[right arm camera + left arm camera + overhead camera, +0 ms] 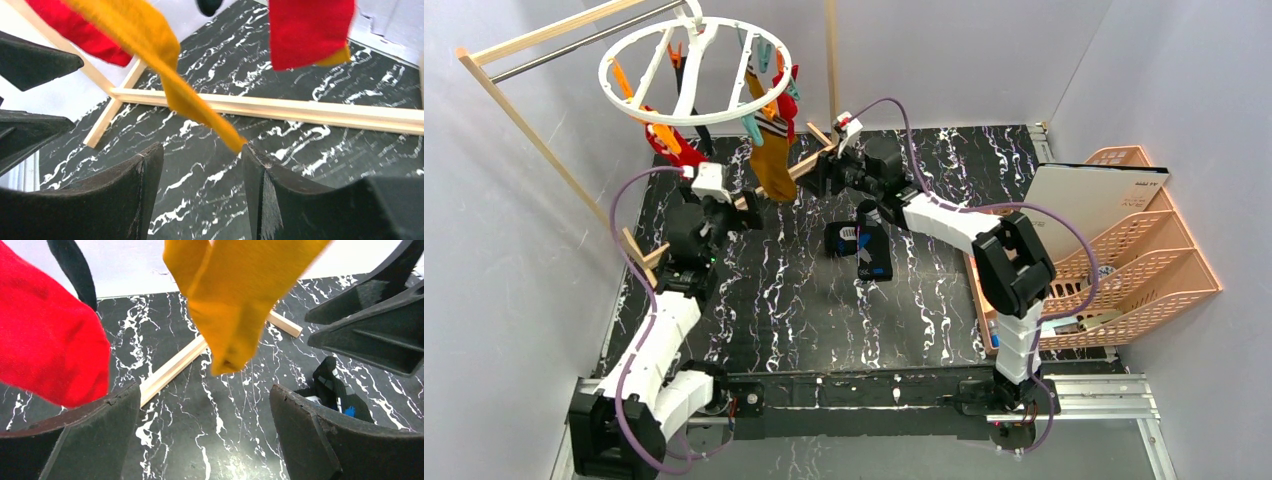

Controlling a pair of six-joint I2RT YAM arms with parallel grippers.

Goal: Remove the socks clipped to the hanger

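Up at the back left: hanger (694, 70), one white ring, hung from the rack (300, 107) above the bench (824, 320) corner.
Socks on hanger: four that I can count. Two red socks (674, 148), one yellow sock (772, 165), one black sock (75, 275).
Socks on bench: one black pile (861, 245) near the middle. I cannot tell how many are in it.
Pincers: two, facing each other across the yellow sock.
Left pincer (204, 390): wide open and holds nothing. A red sock is by its left finger and the yellow sock hangs just ahead.
Right pincer (202, 147): open, nothing held yet. The yellow sock's tip hangs between the fingers and touches one.
Edges: walls (504, 250) stand close on the left and back. The rack's wooden foot bars lie on the bench under the socks. One basket (1144, 260) sits at the right edge.
Room: a wide stretch of bench between the pile and the arm bases.
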